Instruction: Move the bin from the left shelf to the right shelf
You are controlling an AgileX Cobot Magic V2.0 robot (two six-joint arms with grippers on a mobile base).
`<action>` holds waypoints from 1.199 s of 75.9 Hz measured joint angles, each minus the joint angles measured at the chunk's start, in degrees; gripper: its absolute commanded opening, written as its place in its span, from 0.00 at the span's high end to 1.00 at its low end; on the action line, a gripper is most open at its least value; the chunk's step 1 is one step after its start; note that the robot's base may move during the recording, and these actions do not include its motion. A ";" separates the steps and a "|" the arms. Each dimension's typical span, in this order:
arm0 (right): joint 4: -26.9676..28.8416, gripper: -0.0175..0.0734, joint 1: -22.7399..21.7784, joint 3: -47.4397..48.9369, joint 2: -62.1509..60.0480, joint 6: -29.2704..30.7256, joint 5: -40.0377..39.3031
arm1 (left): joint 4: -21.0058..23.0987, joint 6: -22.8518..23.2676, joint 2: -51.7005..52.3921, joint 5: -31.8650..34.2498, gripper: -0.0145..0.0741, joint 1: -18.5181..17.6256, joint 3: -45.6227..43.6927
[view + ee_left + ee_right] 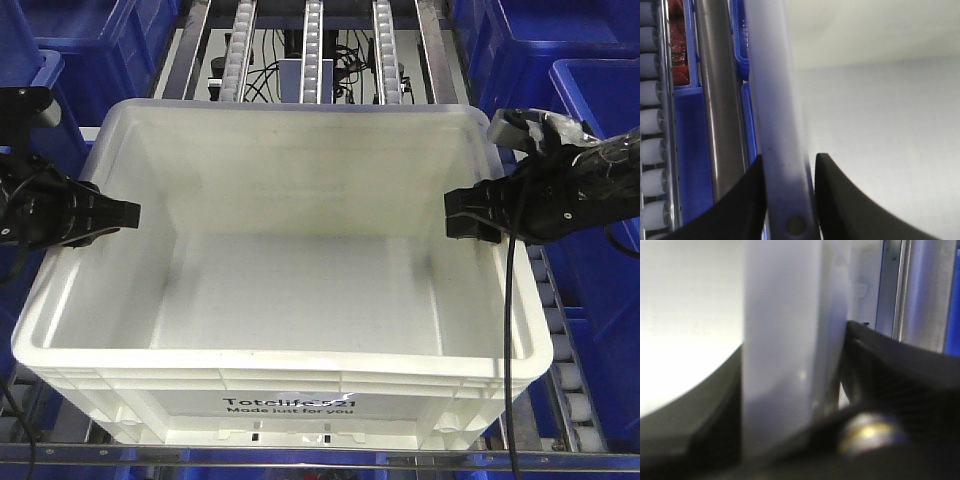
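Left pincer [122, 215] is seen closed over the left side wall of the bin [280, 362]; in the left wrist view its two black fingers [740, 210] are set one on each side of that white wall, pressed close to it with hardly any gap. Right pincer [466, 214] is clamped in the same way on the opposite wall, where in the right wrist view one dark finger [885, 365] is laid on the outer face and the other on the inner face, with the wall gripped between them. The bin is held upright in the middle of the front view, open side up, with its printed side turned toward the camera. Behind its far wall a roller rack [312, 40] is seen, with loose black cables [265, 60] among its tracks. Blue crates [90, 40] are placed on both sides. A steel crossbar [300, 458] runs just below the near wall, and white rollers [565, 385] are seen beside the right near corner. Whether the bin is resting on rollers or lifted clear cannot be told
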State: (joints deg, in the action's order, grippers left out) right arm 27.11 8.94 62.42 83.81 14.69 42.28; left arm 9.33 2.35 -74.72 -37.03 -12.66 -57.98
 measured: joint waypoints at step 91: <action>-1.65 0.81 -0.06 2.69 -0.47 -0.43 1.79 | 1.75 0.05 0.36 2.46 0.84 0.05 0.00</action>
State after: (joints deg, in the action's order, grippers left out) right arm 25.45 8.88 65.11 83.34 14.26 44.07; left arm 11.09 2.40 -74.36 -34.57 -12.61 -57.98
